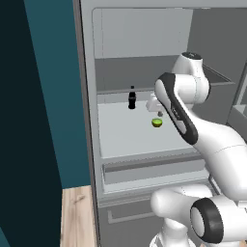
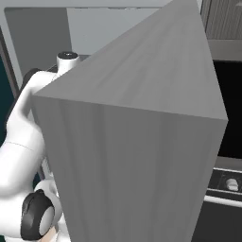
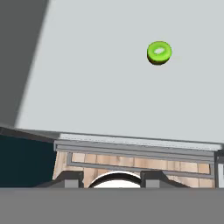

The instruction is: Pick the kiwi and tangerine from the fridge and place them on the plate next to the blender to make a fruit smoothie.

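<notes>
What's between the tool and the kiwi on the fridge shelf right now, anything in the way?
Nothing visible. In the hand view the kiwi lies alone on the bare pale shelf of the fridge, with open shelf surface between it and the tool. The dark bottle stands farther back on the shelf, off to the side.

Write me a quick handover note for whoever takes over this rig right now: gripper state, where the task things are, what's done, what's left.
Gripper: open, reaching into the open fridge; nothing can be seen held.
Kiwi: lying free on the fridge shelf, near the gripper, not gripped.
A dark bottle stands upright at the back of the same shelf.
Done: fridge is open and the arm is over the shelf.
Left: grasp the kiwi, carry it to the plate by the blender, then fetch the tangerine too.
</notes>
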